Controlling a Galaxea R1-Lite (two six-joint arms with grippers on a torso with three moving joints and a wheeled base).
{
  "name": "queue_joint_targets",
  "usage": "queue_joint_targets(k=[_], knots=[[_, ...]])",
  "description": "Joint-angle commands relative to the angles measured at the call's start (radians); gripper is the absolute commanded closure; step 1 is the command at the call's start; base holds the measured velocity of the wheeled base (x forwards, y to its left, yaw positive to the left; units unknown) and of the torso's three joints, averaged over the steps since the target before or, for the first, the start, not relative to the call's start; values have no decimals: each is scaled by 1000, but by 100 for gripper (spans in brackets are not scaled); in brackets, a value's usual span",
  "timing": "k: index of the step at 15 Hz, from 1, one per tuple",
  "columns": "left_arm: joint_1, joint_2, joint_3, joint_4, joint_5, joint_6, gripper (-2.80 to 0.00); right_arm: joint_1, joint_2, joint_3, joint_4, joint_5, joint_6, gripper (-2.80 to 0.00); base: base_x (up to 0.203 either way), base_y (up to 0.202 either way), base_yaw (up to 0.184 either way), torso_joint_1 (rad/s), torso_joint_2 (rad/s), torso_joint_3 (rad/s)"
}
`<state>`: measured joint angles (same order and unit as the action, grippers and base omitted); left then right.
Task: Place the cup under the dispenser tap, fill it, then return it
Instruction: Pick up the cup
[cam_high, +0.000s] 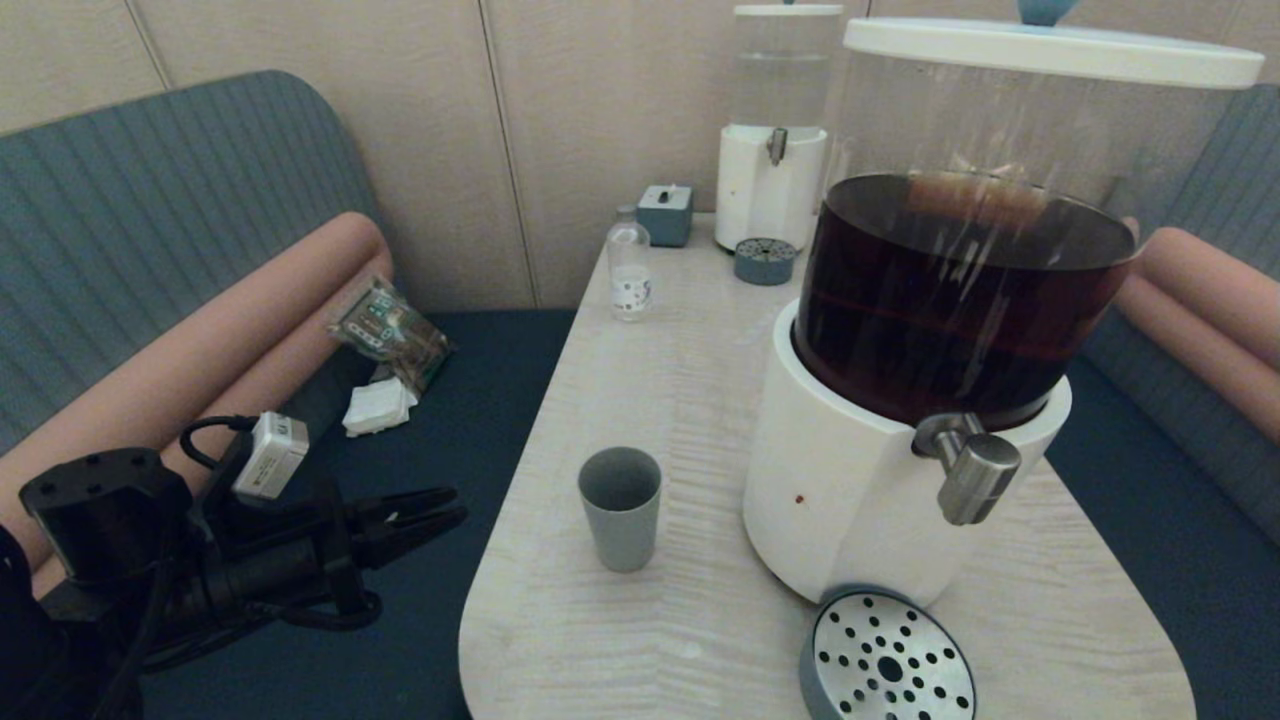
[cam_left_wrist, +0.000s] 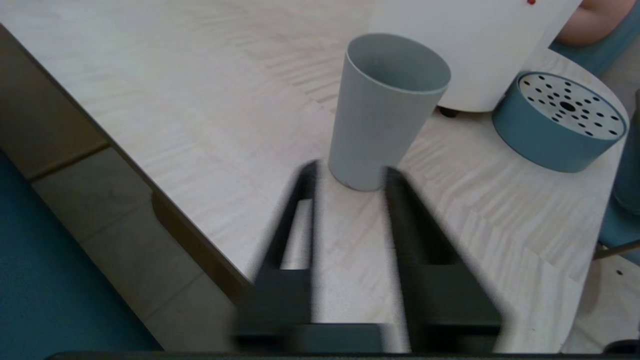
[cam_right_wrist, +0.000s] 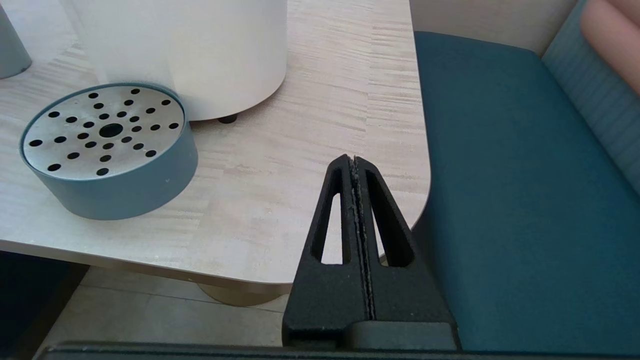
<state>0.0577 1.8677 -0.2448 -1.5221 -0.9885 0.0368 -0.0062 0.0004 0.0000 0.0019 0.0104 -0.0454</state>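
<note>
The grey cup (cam_high: 620, 520) stands upright on the table (cam_high: 690, 400), just left of the big dispenser (cam_high: 900, 480), not under the dispenser tap (cam_high: 972, 470). The left gripper (cam_high: 445, 512) is off the table's left edge, fingers apart and pointing at the cup without touching it. The right gripper (cam_right_wrist: 354, 161) waits near the table's right corner, fingers pressed together and holding nothing.

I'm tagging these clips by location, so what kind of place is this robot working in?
Probably a café or lounge booth: a light wood table flanked by teal upholstered bench seating, carrying a big dispenser of dark drink and a smaller clear-liquid dispenser, self-serve style.
</note>
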Motion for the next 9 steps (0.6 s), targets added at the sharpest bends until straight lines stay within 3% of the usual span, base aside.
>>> queue_joint_targets(k=[1, 6, 9], knots=[[-1, 5, 9, -8, -6, 0, -280, 0, -3, 9, 0, 0, -1, 0, 0, 0, 0, 0, 0, 0], [-8, 74, -6, -8, -8, 33, -280, 0, -3, 11, -2, 2, -4, 0, 0, 0, 0, 0, 0, 0], [-54, 110, -24, -8, -8, 30, -280, 0, -3, 10, -2, 2, -5, 0, 0, 0, 0, 0, 0, 0]])
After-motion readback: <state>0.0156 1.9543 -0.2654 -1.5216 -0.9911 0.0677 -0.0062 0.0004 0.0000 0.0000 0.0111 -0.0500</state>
